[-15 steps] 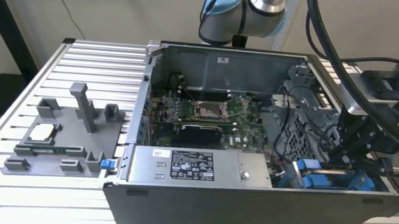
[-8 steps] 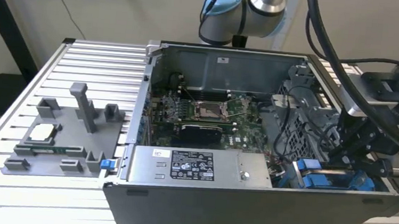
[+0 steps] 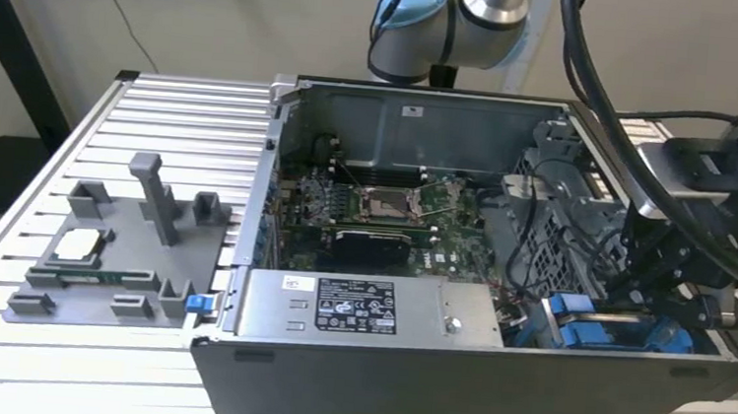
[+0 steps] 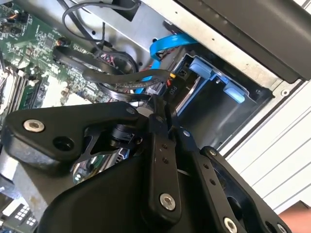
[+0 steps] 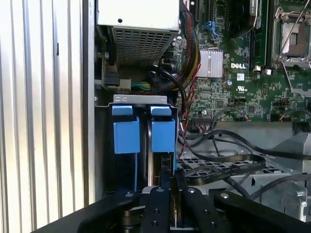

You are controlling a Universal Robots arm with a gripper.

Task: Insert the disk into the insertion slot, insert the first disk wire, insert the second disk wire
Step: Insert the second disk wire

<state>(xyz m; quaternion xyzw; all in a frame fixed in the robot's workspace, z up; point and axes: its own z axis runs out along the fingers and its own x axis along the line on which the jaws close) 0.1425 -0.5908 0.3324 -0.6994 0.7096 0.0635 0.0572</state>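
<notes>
The gripper [image 5: 171, 187] is seen low in the corner of the open computer case [image 3: 460, 392], its fingers drawn close together over a dark connector at the rear edge of the disk [image 5: 163, 136]. The disk, in its blue carrier, is already seated in the insertion slot [image 5: 104, 160] of the drive cage. A wire-insertion step is judged to be in hand. A straight, square push of the plug is called for, with the loose black cables [image 5: 228, 162] kept clear.
</notes>
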